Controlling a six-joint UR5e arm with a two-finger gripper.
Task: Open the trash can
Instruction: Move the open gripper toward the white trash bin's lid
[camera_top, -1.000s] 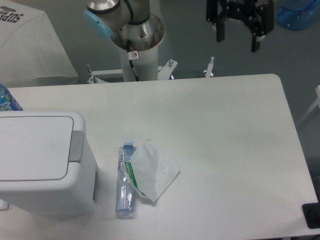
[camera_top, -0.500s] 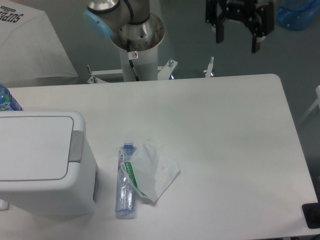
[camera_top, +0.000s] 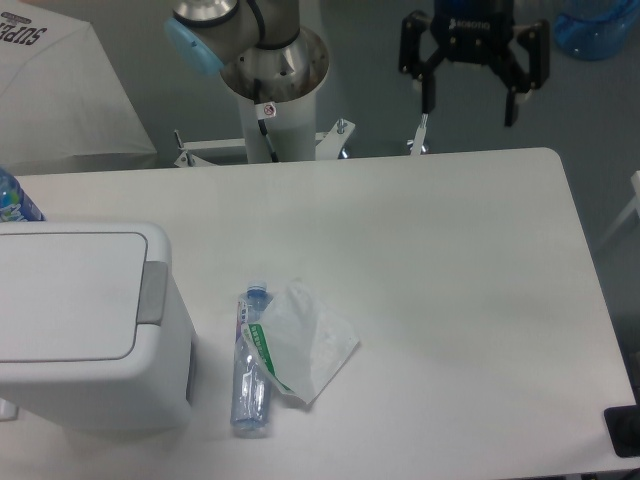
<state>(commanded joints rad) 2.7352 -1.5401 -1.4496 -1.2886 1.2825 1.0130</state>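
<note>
With the hand (camera_top: 470, 105) spread wide beyond the desk's (camera_top: 450, 260) far edge, well apart from the closed trash can (camera_top: 85, 325) at the near left, I'd worry it misses the grey tab (camera_top: 152, 292).

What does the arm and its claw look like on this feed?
The claw is black, with two slim dark fingers showing pale patches near the tips and faint lettering on its body. The arm shows a silver-grey joint with a light blue cap, on a white column with a small round red sticker. A black cable is clearly visible.
</note>
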